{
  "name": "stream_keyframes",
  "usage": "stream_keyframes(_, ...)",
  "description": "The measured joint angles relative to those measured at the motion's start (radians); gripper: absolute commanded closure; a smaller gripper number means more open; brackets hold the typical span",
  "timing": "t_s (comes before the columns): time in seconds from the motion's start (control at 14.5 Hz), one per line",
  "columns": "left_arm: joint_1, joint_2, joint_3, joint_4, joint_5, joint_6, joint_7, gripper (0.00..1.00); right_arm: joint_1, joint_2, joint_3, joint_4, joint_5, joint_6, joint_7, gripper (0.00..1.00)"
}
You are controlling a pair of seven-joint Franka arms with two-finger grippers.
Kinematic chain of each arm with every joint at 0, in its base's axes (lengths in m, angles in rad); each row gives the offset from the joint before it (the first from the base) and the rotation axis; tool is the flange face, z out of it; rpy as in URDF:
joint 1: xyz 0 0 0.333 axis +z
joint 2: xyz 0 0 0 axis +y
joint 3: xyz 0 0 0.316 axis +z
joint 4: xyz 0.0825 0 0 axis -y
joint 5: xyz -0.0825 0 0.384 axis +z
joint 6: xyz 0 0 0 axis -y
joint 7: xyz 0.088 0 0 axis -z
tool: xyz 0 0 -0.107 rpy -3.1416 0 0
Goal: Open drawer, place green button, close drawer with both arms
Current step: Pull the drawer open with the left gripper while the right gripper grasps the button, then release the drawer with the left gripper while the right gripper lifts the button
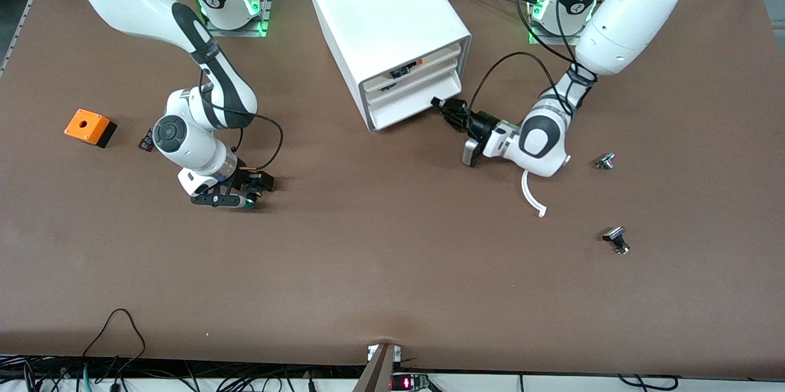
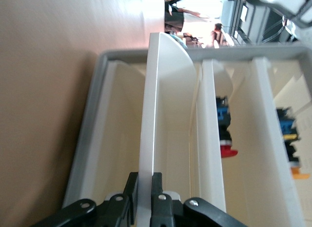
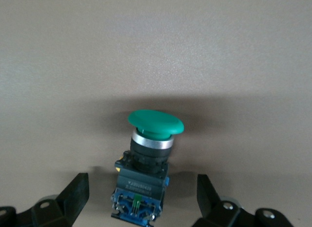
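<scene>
The white cabinet (image 1: 386,24) stands mid-table with its drawers facing the front camera. My left gripper (image 1: 443,107) is shut on the thin front edge of a low drawer (image 1: 409,107). In the left wrist view the gripper (image 2: 145,182) pinches that white edge (image 2: 148,114). My right gripper (image 1: 243,193) is low over the table toward the right arm's end. It is open, with a finger on either side of the green-capped button (image 3: 155,123), not touching it. The button lies on its side on the table (image 1: 249,202), its black-and-blue body between the fingers (image 3: 76,193).
An orange box with a hole (image 1: 89,127) and a small dark part (image 1: 146,139) lie beside the right arm. Two silvery parts (image 1: 605,161) (image 1: 616,240) and a white curved strip (image 1: 532,196) lie toward the left arm's end. Upper drawers hold other buttons (image 2: 225,134).
</scene>
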Motion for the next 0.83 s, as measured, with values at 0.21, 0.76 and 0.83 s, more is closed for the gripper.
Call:
stream_keyframes(0.21,0.038,0.000,0.007,0.096,0.065,0.000,-0.124,1.00,0.005,0.000,0.003,0.004,0.000,0.001,0.000,0.75)
stream_keyframes(0.76,0.099,0.002,0.031,0.210,0.125,0.032,-0.232,0.00,0.018,-0.007,0.005,0.051,0.000,-0.054,0.011,1.00)
stream_keyframes(0.83,0.110,-0.003,0.034,0.230,0.154,0.031,-0.257,0.00,0.025,-0.013,0.006,0.085,0.000,-0.114,0.033,1.00)
